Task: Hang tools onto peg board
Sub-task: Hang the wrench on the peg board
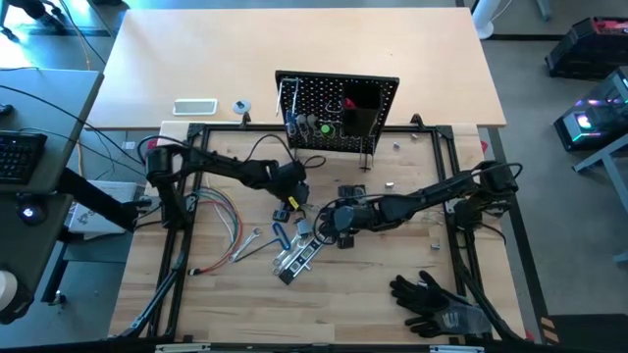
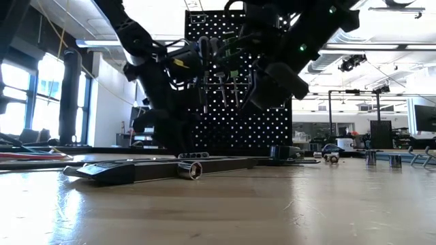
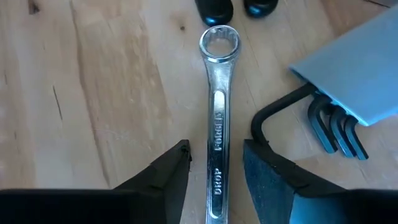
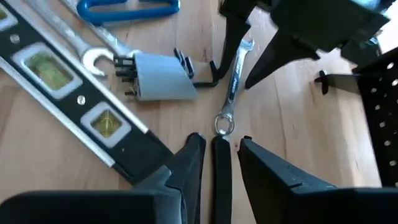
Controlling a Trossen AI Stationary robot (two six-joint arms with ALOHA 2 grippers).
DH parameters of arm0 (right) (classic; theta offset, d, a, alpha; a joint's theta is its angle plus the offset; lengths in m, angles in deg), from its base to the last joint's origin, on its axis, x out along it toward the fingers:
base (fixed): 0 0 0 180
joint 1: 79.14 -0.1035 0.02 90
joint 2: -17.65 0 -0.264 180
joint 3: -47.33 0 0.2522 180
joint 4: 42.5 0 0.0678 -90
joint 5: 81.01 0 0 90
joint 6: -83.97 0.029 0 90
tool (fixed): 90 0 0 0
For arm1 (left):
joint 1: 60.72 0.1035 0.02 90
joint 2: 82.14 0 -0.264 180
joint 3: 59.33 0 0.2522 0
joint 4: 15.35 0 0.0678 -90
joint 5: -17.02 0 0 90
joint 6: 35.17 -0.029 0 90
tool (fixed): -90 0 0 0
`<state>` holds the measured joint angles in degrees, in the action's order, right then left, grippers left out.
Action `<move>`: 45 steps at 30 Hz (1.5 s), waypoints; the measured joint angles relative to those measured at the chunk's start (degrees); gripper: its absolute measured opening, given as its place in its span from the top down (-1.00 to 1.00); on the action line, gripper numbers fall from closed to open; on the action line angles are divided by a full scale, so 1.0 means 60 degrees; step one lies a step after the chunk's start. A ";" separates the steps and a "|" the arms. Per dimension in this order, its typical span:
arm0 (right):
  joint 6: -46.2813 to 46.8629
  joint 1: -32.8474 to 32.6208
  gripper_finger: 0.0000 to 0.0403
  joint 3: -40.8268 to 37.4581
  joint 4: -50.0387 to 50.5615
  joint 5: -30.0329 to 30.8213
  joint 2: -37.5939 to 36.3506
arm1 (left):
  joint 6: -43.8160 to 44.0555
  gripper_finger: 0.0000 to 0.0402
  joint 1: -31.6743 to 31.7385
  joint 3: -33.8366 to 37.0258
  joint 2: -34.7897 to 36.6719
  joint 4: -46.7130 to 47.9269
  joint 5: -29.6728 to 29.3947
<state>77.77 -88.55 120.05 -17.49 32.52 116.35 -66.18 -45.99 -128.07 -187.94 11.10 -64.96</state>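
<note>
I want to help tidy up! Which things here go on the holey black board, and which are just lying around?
For the job:
- black perforated peg board
- silver ring-ended wrench
- black-and-silver level bar
- grey holder of black hex keys

Just lying about:
- black gloves
- bundle of coloured wires
- white flat rectangle on the far table

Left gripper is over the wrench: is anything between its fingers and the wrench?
Nothing visible. The left gripper straddles the silver wrench, jaws open either side of its shaft. The hex key set lies close beside one finger, but outside the gap.
</note>
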 joint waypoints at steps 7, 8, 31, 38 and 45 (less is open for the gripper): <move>0.0036 0.0000 0.47 -0.0004 -0.0004 0.0012 0.0000 | -0.0502 0.86 0.0028 -0.0010 -0.0152 -0.0151 -0.0385; 0.0040 0.0000 0.47 -0.0004 -0.0004 0.0027 0.0000 | -0.0531 0.91 0.0007 -0.0007 -0.0152 -0.0157 -0.0450; 0.0040 -0.0441 0.47 0.0000 0.0429 0.1326 -0.0782 | 0.0309 0.98 -0.0602 0.0044 0.2762 0.0047 -0.0734; 0.0044 -0.0444 0.47 0.0000 0.0579 0.1331 -0.1671 | 0.0859 0.99 -0.0660 0.0233 0.3954 -0.0171 -0.0697; -0.0028 -0.0459 0.47 0.0004 0.0756 0.1518 -0.2368 | 0.1188 1.00 -0.0642 0.0310 0.5155 -0.0601 -0.0784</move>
<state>77.61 -91.30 120.07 -12.95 41.63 102.13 -59.05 -49.84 -126.21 -157.01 7.49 -69.66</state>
